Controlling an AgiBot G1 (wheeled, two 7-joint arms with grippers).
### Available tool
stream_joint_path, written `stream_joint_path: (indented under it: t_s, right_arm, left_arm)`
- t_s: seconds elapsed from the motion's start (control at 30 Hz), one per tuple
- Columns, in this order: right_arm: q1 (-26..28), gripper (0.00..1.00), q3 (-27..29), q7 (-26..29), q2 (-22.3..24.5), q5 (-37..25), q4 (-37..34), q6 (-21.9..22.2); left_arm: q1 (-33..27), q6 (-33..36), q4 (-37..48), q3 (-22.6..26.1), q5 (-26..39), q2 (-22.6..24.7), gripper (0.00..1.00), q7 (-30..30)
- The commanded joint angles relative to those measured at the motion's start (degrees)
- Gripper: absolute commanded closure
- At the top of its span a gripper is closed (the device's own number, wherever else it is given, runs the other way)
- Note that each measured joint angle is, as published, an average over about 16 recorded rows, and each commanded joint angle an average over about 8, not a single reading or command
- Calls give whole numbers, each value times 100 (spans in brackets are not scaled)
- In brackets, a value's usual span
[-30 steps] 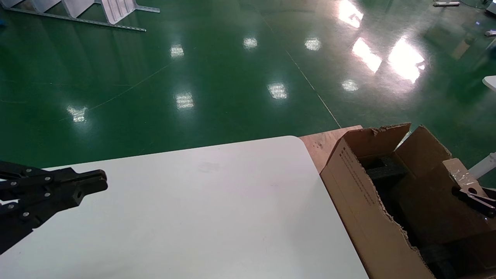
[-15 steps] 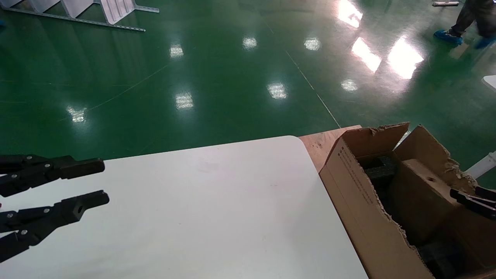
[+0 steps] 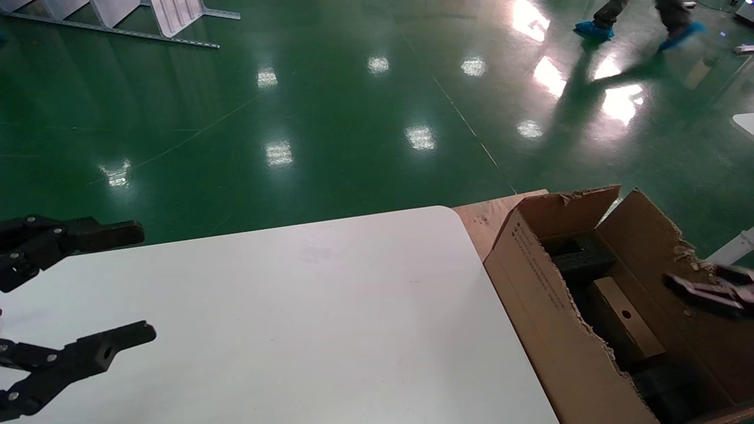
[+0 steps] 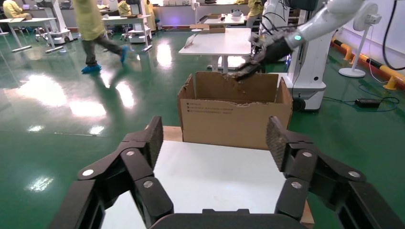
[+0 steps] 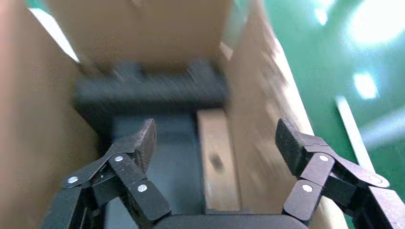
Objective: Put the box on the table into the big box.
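The small brown box, with a round black hole on its top face, lies inside the big box, beside black foam. My right gripper hovers over the big box's open top, open and empty. In the right wrist view the small box lies below and between the open fingers of the right gripper, apart from them. My left gripper is open wide and empty above the white table at its left side. The left wrist view shows it facing the big box.
Black foam blocks fill the big box's far end and also show in the right wrist view. A wooden board lies under the big box. A person walks on the green floor at the far right.
The right gripper has let go of the small box, which has dropped inside the big box to its bottom. The left gripper has opened from shut to wide open.
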Motion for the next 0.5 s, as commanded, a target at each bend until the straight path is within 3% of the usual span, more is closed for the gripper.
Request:
stream_joint_path:
  t_s: [0.03, 0.5]
  right_arm:
    - [105, 0, 0, -118, -59, 25, 96, -87]
    - [1782, 0, 909, -925, -529, -1575, 558, -157]
  left_arm:
    - [0, 0, 0, 0, 0, 0, 0, 0]
    - [0, -1, 1, 0, 0, 0, 0, 0]
